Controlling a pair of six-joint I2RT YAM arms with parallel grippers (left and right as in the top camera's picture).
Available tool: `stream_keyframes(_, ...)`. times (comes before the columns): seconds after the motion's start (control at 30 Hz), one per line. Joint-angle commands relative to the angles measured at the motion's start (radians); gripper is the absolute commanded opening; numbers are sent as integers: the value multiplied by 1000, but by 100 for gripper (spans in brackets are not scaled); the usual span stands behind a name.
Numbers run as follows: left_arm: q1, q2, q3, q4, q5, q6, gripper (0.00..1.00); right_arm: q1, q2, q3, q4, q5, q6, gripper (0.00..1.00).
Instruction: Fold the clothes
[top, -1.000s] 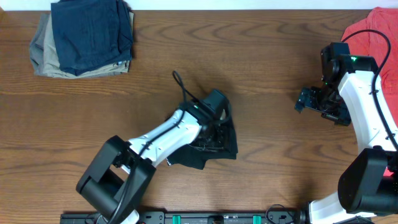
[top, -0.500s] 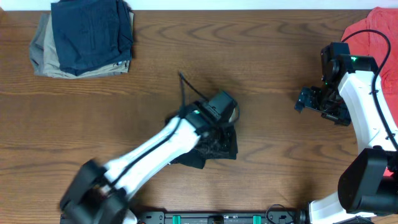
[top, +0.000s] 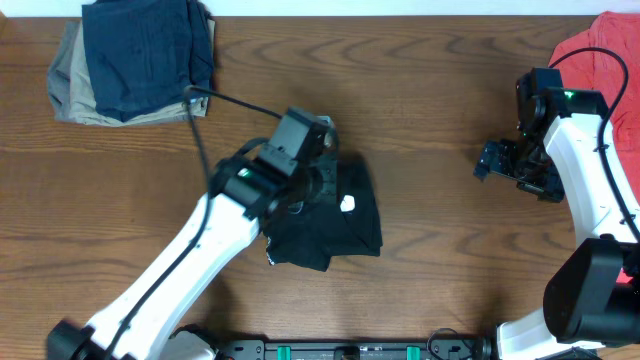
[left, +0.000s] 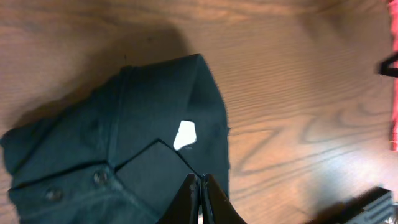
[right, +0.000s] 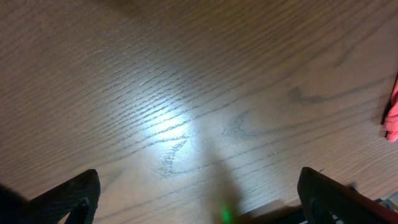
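Overhead: black shirt bunched, centre.
Left gripper closed, empty, above it; right gripper wide open over table.

Navy garment stacked on khaki garment, coral-red shirt, wooden table

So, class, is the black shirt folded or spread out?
Folded: the black shirt lies as a compact bundle, and the left wrist view shows its layers overlapping.

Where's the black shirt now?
Black shirt lies bunched mid-table in the overhead view, right beside the left gripper; folded navy stack sits top left.
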Motion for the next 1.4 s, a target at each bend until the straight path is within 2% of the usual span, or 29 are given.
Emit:
stream_keyframes(0.0, -2, 116, -22, 29, 5, 16, 6, 4, 5, 13, 0, 10, -9, 99)
stream_keyframes(0.27, -2, 416, -22, 234, 241, 16, 6, 4, 5, 13, 0, 10, -9, 99)
stream_keyframes(0.43, -2, 492, -22, 254, 262, 14, 6, 4, 5, 13, 0, 10, -9, 99)
stream_keyframes(0.57, -2, 444, -18, 247, 289, 13, 6, 4, 5, 13, 0, 11, -9, 99)
stream_keyframes(0.77, -2, 239, -6, 177, 296, 13, 6, 4, 5, 13, 0, 10, -9, 99)
stream_keyframes(1.0, -3, 23, -7, 11, 291, 13, 6, 4, 5, 13, 0, 10, -9, 99)
stream_keyframes(1.13, -11, 19, -25, -80, 291, 13, 6, 4, 5, 13, 0, 10, -9, 99)
stream_keyframes(1.27, -32, 62, -80, -49, 291, 12, 6, 4, 5, 13, 0, 10, -9, 99)
stream_keyframes(1.37, -55, 109, -137, 10, 292, -32, 6, 4, 5, 13, 0, 10, -9, 99)
